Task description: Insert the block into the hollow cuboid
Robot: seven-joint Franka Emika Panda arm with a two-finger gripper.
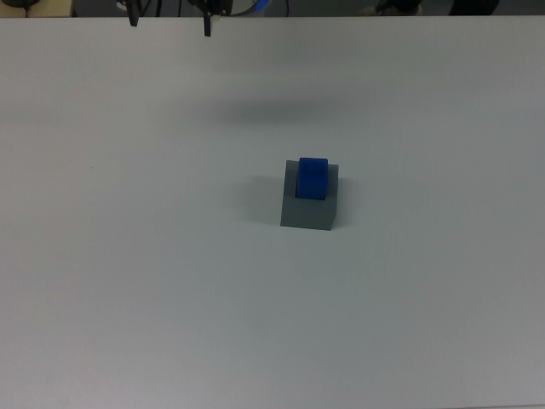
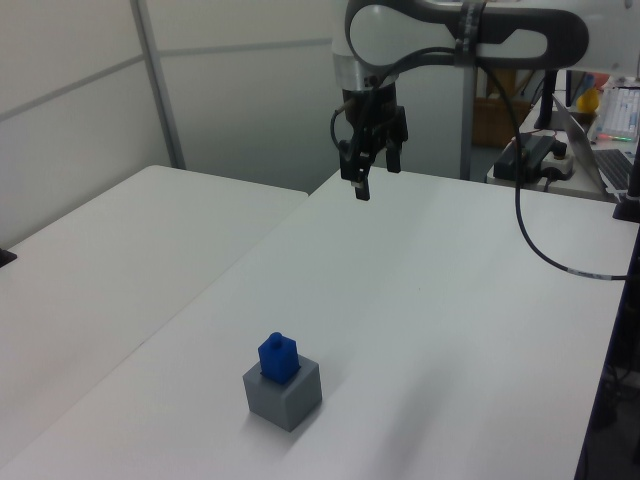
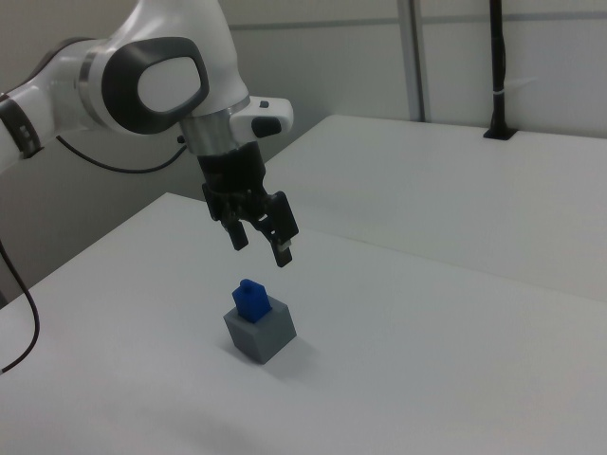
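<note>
The blue block (image 1: 312, 177) stands upright in the recess of the grey hollow cuboid (image 1: 308, 214), its upper part sticking out above the rim. The left view shows the block (image 2: 278, 355) in the cuboid (image 2: 286, 396) near the table's front. My gripper (image 2: 378, 180) hangs high above the far part of the table, open and holding nothing. In the right view the gripper (image 3: 261, 248) hovers above and behind the block (image 3: 251, 300) and the cuboid (image 3: 261, 335). In the top view only the tips of the gripper (image 1: 170, 17) show at the upper edge.
The white table (image 1: 128, 281) carries only the cuboid. A second white table (image 2: 90, 250) adjoins it on the left view's left. A black cable (image 2: 540, 250) trails over the table's far right edge, near a desk with equipment (image 2: 535, 150).
</note>
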